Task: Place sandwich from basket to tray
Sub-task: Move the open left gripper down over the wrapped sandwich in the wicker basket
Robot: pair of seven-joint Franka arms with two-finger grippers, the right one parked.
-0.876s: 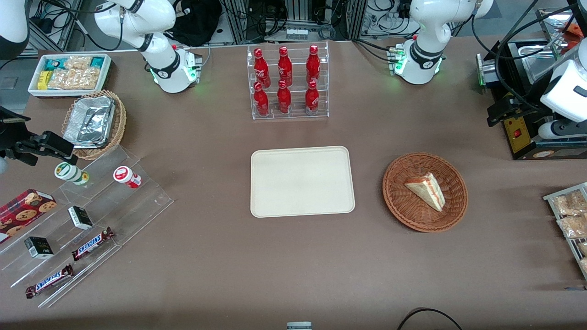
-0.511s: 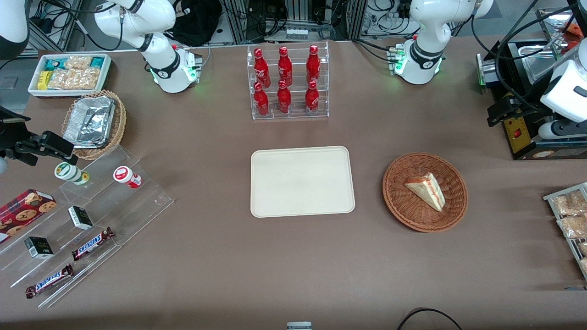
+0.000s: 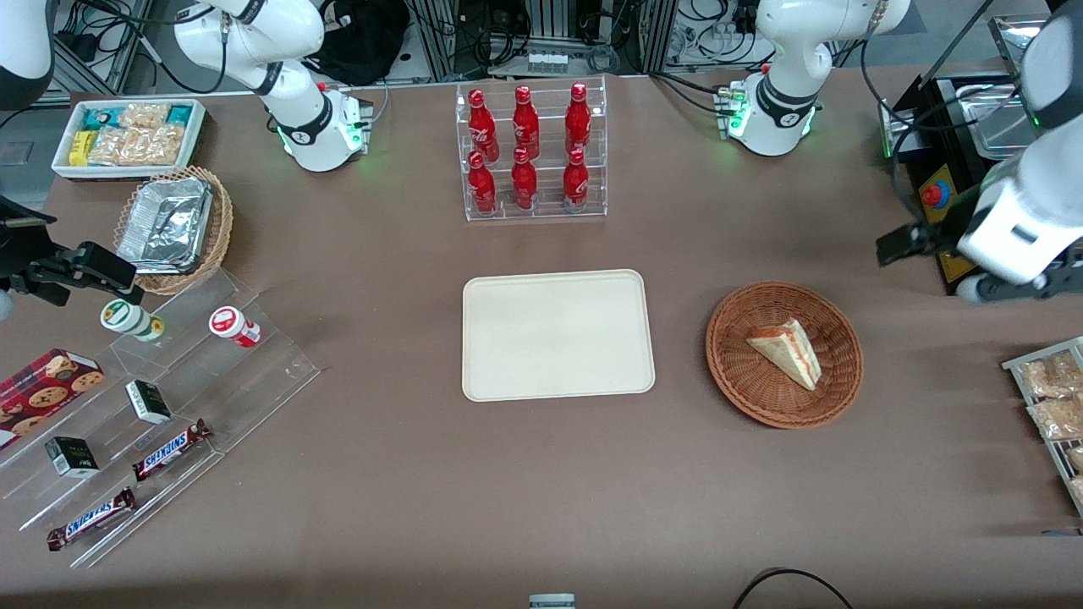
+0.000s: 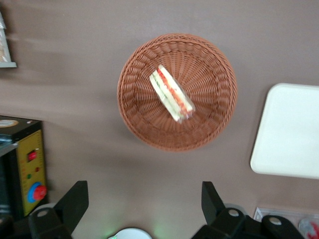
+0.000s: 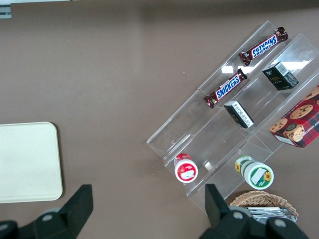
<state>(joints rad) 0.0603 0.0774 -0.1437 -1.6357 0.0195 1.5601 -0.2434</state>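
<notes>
Sandwich (image 3: 787, 351) is lying in the basket (image 3: 734, 372), which is sitting on the table (image 3: 423, 491) beside the tray (image 3: 557, 334) toward the working arm's end, while the gripper (image 4: 144, 199) is hovering high up, behind and to the right of the basket, fingers (image 4: 75, 199) spread open, gripping nothing.

Bottle rack (image 3: 535, 152): clear tiered stand holding six red bottles
White bin (image 3: 129, 137): snack packets inside
Tan wicker basket (image 3: 175, 228): holds a foil container
Clear stepped shelf (image 3: 161, 406): two Snickers bars, small dark boxes, two round-lidded jars
Cookie box (image 3: 46, 385): red, beside the shelf
</notes>
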